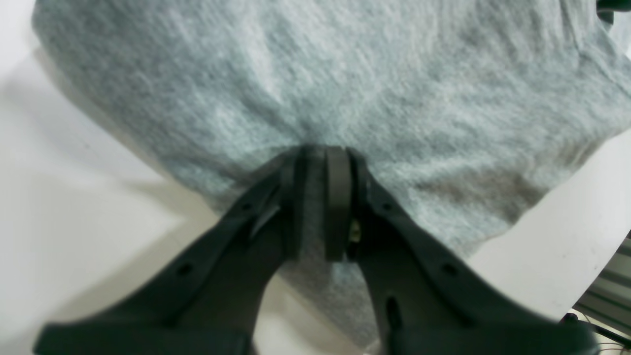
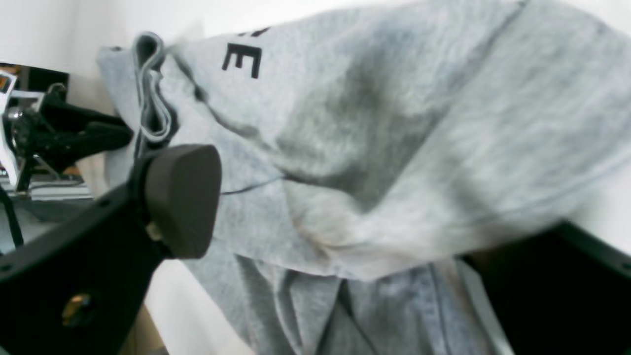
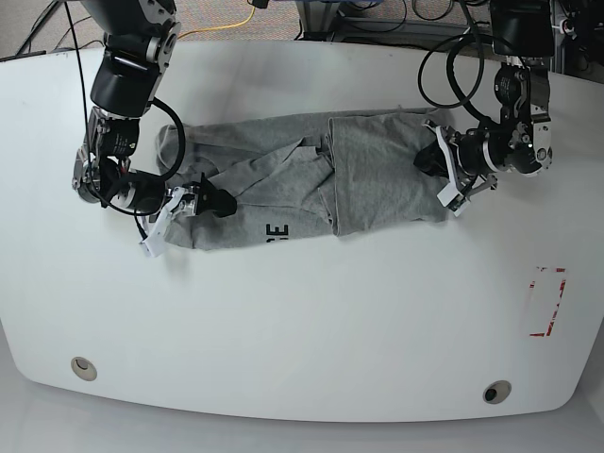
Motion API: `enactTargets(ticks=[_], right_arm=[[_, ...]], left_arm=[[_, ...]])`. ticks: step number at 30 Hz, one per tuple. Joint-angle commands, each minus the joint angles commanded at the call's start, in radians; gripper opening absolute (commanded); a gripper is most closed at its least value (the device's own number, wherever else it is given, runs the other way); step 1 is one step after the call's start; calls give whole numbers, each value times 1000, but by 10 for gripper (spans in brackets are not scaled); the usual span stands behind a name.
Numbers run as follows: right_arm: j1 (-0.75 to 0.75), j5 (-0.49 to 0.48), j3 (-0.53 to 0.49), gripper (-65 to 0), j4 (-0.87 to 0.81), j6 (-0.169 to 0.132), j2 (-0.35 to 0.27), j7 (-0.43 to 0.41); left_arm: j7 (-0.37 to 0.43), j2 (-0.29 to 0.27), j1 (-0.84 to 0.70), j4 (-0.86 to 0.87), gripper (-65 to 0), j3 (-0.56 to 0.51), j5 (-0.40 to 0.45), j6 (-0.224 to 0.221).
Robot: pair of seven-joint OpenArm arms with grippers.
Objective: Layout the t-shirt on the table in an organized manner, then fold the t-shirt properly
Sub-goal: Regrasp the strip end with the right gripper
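Note:
The heather-grey t-shirt (image 3: 283,179) lies crumpled and partly folded across the far half of the white table (image 3: 302,321), with a black letter "E" (image 3: 276,230) at its near edge. My left gripper (image 3: 436,162) is at the shirt's right end. In the left wrist view it (image 1: 323,153) is shut on a pinch of the t-shirt (image 1: 315,74). My right gripper (image 3: 215,200) sits at the shirt's left end. In the right wrist view it (image 2: 379,197) stands open, its fingers wide apart, with bunched t-shirt (image 2: 394,123) lying between them.
A red tape rectangle (image 3: 547,302) marks the table's right side. Two small round holes (image 3: 83,366) (image 3: 497,390) sit near the front edge. Cables and equipment lie beyond the far edge. Bare white surface lies in front of the shirt.

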State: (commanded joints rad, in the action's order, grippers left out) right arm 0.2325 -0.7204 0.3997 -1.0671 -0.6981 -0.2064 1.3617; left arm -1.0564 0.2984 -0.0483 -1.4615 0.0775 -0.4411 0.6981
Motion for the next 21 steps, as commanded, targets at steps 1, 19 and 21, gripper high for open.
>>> enactTargets(ticks=[1,19,21], right_arm=[[-3,0,-2,-51,0,0,0,0],[-9,2,-64,-583,0,0,-3,-21],[-9,2,-64,-621,0,0,-5,-28]], left_arm=[[0,0,0,0,-585,0,0,0],[0,2,0,0,-585,0,0,0],[0,2,0,0,-585,0,0,0]])
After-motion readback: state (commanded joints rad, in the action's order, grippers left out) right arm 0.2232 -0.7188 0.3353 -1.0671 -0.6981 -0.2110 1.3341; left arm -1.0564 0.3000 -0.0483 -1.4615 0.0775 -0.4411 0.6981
